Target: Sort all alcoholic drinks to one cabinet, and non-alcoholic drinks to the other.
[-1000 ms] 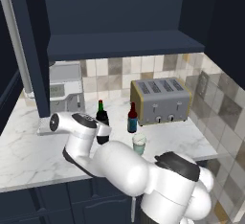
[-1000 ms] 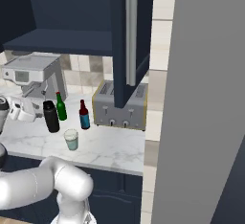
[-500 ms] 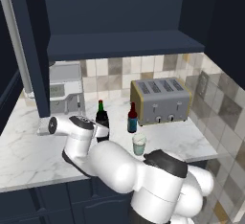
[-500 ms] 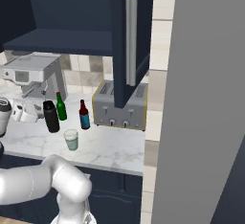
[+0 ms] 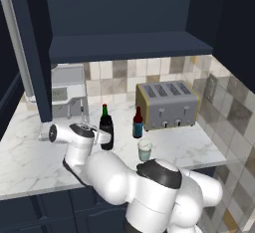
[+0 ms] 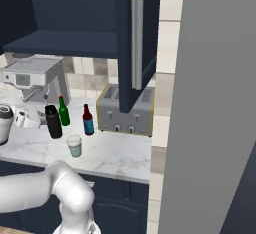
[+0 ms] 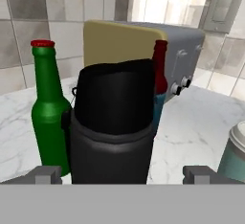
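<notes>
So the big stuff first: the wide cabinet hangs over the marble tabletop, its tall door swung open, long silver handle facing out. The same cabinet has its floor right above the toaster, which I'll use as the anchor for everything. Far left of the toaster, against the tiled wall, sits the coffee machine.

The black flask stands left of the toaster and a bit nearer the tabletop's front edge. It's dead centre in the hand view, upright, lined up between the two fingertips. The tool is spread wide open and isn't gripping anything; I can't tell if the tips are touching the flask or just short of it.

The green bottle with the red cap stands just beside the flask, on the side toward the tiled back wall. The red-brown bottle with the blue label is between flask and toaster, close to the toaster's front left corner. Smallest one: the teal cup with the white lid, in front of the toaster's left end, nearest the tabletop's front edge and well apart from the bottles.
</notes>
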Controlling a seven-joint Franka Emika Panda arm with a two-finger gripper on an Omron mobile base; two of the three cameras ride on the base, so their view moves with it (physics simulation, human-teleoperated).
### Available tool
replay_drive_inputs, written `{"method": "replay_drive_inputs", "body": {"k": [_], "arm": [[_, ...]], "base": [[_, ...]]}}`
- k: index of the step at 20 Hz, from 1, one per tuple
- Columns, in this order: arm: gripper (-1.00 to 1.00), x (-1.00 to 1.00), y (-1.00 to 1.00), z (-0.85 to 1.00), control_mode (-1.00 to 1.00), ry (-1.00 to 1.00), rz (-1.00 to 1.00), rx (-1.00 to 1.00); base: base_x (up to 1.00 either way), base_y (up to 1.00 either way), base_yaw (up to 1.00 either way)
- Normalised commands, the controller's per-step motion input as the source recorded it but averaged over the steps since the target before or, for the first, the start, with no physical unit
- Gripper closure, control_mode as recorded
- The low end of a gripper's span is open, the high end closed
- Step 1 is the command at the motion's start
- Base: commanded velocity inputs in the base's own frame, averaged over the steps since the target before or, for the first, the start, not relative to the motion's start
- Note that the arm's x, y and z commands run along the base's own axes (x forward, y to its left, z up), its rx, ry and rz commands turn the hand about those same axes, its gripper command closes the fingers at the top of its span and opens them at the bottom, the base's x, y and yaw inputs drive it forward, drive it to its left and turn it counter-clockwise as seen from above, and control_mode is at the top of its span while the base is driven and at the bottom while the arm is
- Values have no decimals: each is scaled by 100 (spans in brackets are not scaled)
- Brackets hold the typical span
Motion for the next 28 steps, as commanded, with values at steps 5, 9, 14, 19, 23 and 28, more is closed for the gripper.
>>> {"method": "replay_drive_inputs", "body": {"k": [5,9,14,19,23,28], "arm": [[-100,10,0,-4,-100,3,0,-2],[-100,9,0,-1,-100,3,0,-3],[-100,2,0,0,-100,2,0,-3],[-100,0,-9,-4,-100,0,0,-4],[-100,0,-24,-6,-100,0,0,-4],[-100,0,-16,-4,-100,0,0,-2]], "base": [[0,0,0],[0,0,0],[0,0,0],[0,0,0],[0,0,0],[0,0,0]]}}
